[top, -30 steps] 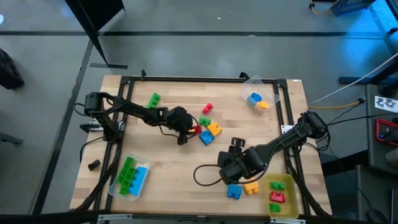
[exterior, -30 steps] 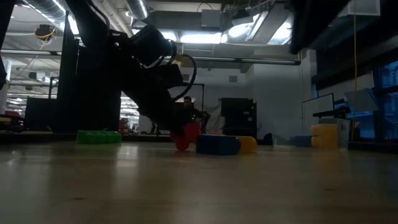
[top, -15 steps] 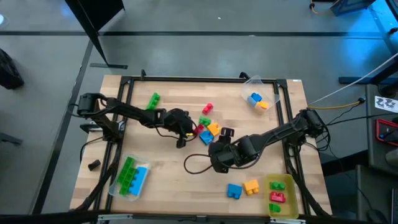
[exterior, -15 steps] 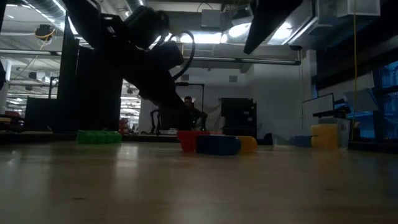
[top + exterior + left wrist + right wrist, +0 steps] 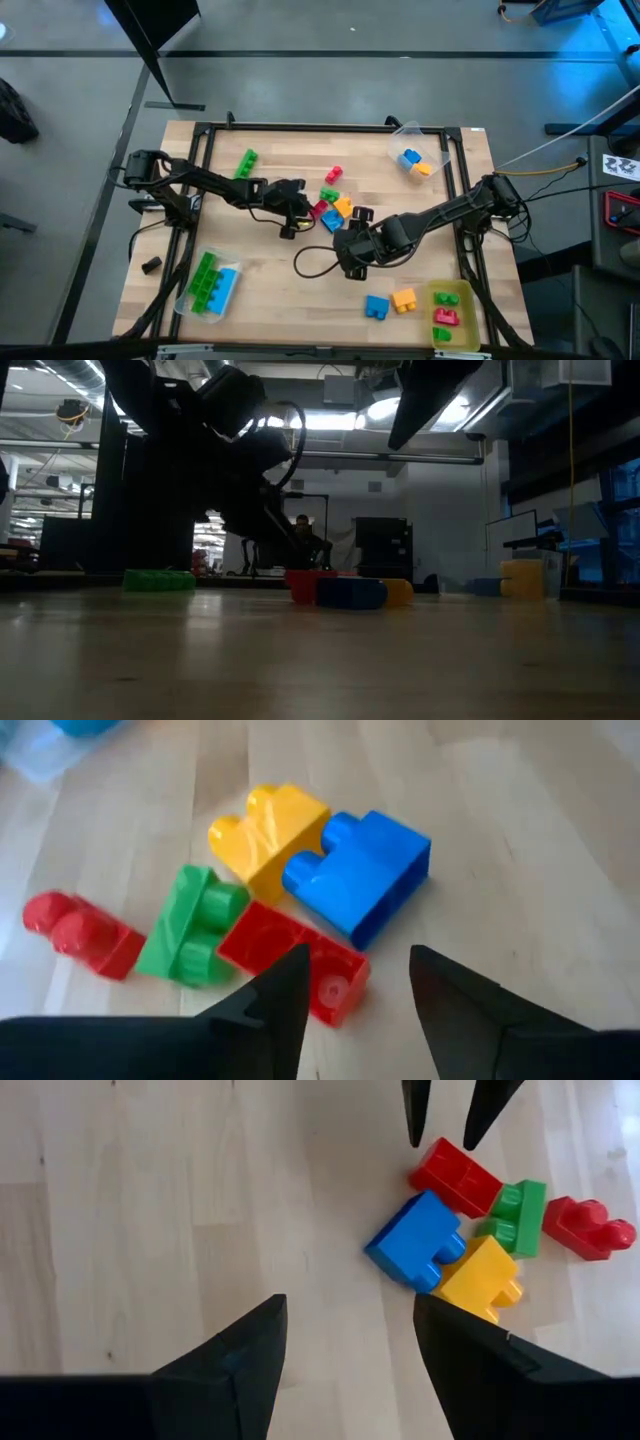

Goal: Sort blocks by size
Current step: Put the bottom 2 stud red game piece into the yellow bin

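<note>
Where the blocks cluster mid-table: red block (image 5: 295,963) lying on its side, hollow underside showing, just ahead of the left gripper (image 5: 355,982) and partly behind one fingertip. Touching it, green block (image 5: 188,925); beyond these, yellow block (image 5: 268,835) and blue block (image 5: 358,872) pressed together. Second red block (image 5: 72,932) a little apart, past the green one. Left jaws parted, nothing between them, bare wood visible in the gap. Right gripper (image 5: 345,1345) set back on the opposite side of the same cluster, jaws spread, empty, blue block (image 5: 418,1240) nearest to it. Left fingertips (image 5: 418,1110) seen across the cluster from the right wrist. Farther out on the table (image 5: 300,300): lone green block (image 5: 246,160) beyond the left gripper (image 5: 297,203); blue and yellow pair (image 5: 390,303) on the near side of the right gripper (image 5: 358,216). Outermost: clear tray (image 5: 212,283) with green and blue blocks, another clear tray (image 5: 416,156) with blue and orange, yellow tray (image 5: 451,315) with red and green.
</note>
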Controlling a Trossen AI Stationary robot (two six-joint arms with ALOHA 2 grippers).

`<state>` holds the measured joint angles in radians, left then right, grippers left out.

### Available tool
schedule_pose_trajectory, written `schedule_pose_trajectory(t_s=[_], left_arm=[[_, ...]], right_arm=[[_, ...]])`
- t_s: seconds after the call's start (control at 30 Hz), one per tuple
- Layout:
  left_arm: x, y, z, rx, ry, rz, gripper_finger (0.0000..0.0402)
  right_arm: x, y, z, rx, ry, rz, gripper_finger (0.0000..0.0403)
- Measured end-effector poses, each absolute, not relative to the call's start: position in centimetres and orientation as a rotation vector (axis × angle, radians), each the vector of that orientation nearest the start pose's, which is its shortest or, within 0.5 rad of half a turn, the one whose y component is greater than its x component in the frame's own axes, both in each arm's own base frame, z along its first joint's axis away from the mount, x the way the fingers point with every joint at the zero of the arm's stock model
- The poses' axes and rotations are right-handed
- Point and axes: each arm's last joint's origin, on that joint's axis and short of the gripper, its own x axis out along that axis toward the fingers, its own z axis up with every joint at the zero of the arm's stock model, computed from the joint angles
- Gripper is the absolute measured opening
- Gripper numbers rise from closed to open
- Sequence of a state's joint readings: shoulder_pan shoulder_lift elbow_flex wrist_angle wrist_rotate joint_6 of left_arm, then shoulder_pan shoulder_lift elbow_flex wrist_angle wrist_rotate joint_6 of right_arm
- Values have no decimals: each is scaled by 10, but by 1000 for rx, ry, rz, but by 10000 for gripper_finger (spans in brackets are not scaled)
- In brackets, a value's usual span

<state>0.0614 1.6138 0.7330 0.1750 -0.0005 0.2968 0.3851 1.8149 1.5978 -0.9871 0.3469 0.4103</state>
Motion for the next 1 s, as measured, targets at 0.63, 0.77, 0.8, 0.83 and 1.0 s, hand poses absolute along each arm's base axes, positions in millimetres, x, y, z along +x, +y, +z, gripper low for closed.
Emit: schedule_pose_trajectory(t_s=[0.63, 0.77, 0.8, 0.83, 1.0], left_arm=[[311, 22, 118, 307, 836, -64, 143], [311, 22, 115, 314, 845, -49, 92], [311, 22, 115, 316, 849, -43, 76], [311, 23, 115, 312, 850, -35, 60], [311, 23, 115, 255, 852, 0, 6]], right_arm=[[349, 131, 277, -53, 1076, -189, 220], [350, 131, 277, -48, 1064, -186, 220], [350, 132, 278, -45, 1058, -185, 220], [350, 132, 278, -44, 1056, -185, 220], [350, 132, 278, -42, 1056, -186, 220]])
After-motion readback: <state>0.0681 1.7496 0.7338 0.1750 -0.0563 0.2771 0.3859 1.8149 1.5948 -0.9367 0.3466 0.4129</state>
